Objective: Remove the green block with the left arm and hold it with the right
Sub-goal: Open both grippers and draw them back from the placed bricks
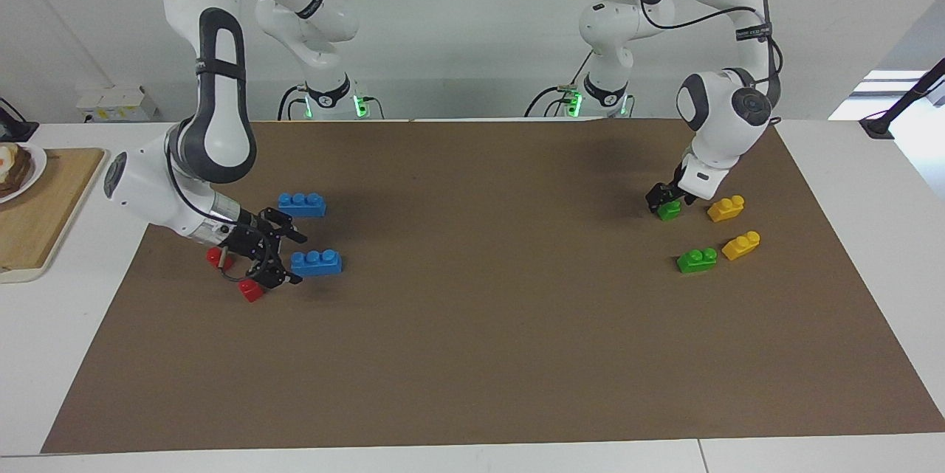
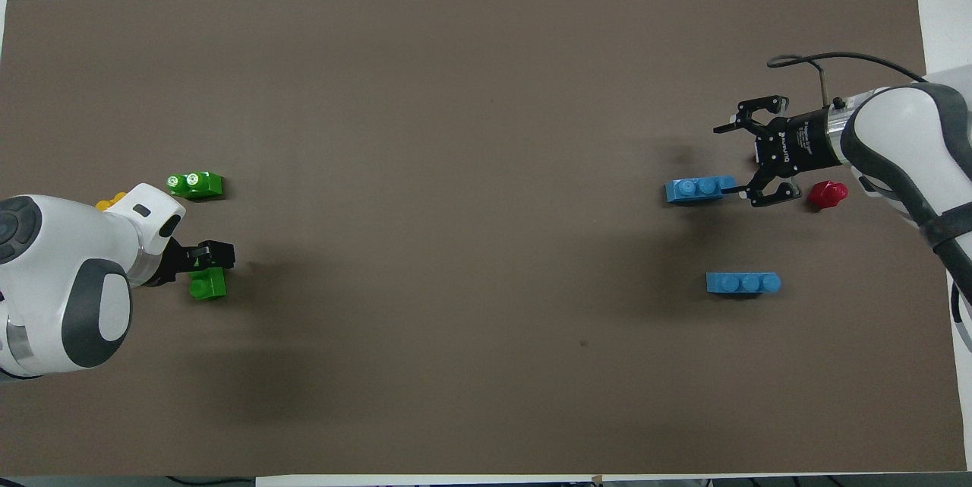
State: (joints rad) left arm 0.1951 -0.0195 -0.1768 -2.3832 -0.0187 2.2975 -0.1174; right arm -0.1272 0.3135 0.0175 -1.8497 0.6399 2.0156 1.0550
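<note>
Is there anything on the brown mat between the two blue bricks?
No. In the overhead view, only bare brown mat shows between the blue brick nearer the robots and the blue brick beside the right gripper.
</note>
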